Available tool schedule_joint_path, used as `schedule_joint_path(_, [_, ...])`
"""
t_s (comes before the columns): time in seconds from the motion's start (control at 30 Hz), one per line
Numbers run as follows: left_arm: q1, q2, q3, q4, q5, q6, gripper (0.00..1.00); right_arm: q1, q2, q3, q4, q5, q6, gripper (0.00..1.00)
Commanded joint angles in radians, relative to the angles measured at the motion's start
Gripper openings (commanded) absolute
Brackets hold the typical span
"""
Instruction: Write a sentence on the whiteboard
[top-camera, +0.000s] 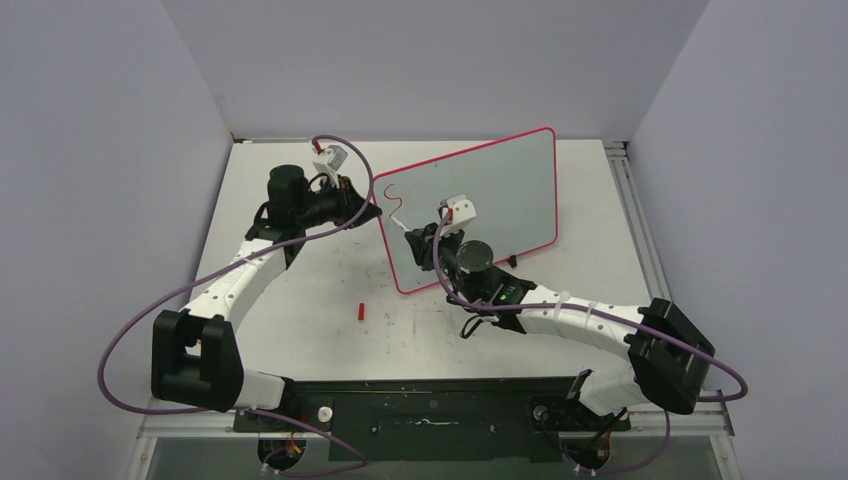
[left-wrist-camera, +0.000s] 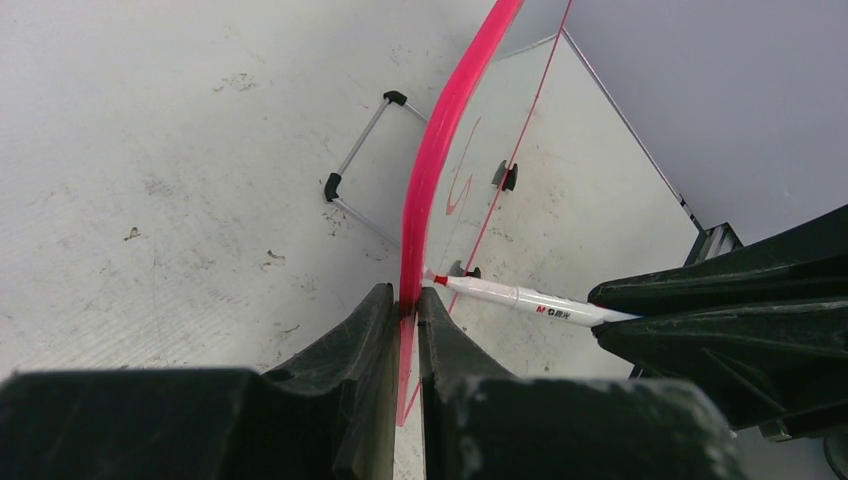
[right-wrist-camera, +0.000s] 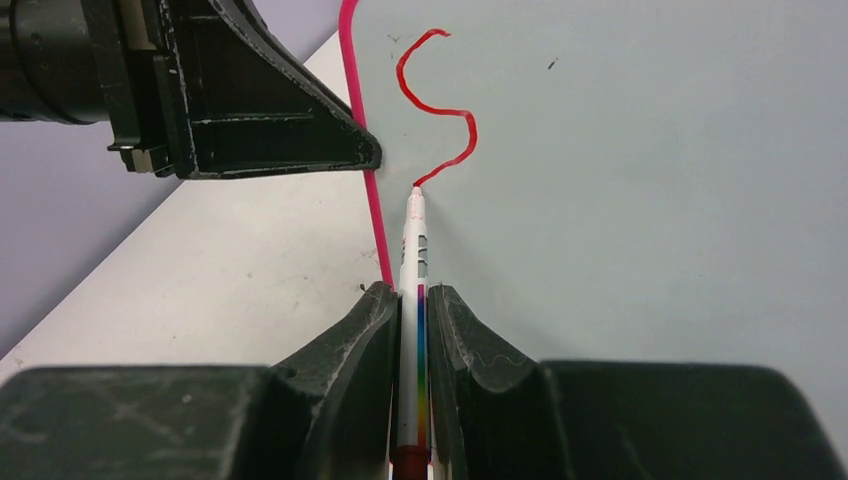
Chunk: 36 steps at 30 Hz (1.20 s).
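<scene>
At the middle of the tabletop (top-camera: 330, 260) our left fingers (left-wrist-camera: 360, 340) pinch the whiteboard (top-camera: 500, 190) by its pink rim, our right fingers (right-wrist-camera: 365, 335) clamp the marker (right-wrist-camera: 412, 250), tip at the red S (right-wrist-camera: 445, 110) (one letter so far). Push too hard and the board may slip, skewing the stroke.

White tabletop (top-camera: 300, 300), scuffed with grey marks. Whiteboard (top-camera: 500, 190) stands on it, slightly right of centre, tilted, on small black feet (top-camera: 512, 262). Wire stand (left-wrist-camera: 356, 152) behind the board rests on the surface. Small red cap (top-camera: 360, 310) lies loose near the board's near-left corner, not touching. Black base plate (top-camera: 430, 410) runs along the near edge.
</scene>
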Motion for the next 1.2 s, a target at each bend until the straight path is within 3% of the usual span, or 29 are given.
schedule_joint_path(0.0, [-0.005,-0.038,0.001,0.035,0.028,0.003,0.0,0.013,0.012,0.023,0.052,-0.014,-0.016,0.05])
schedule_joint_path(0.43, [-0.005,-0.042,-0.002,0.033,0.021,0.007,0.0,0.028,-0.125,0.038,-0.011,0.075,-0.066,0.05])
schedule_joint_path(1.17, [-0.005,-0.042,-0.001,0.031,0.024,0.012,0.0,-0.032,-0.054,0.066,0.024,0.049,-0.082,0.05])
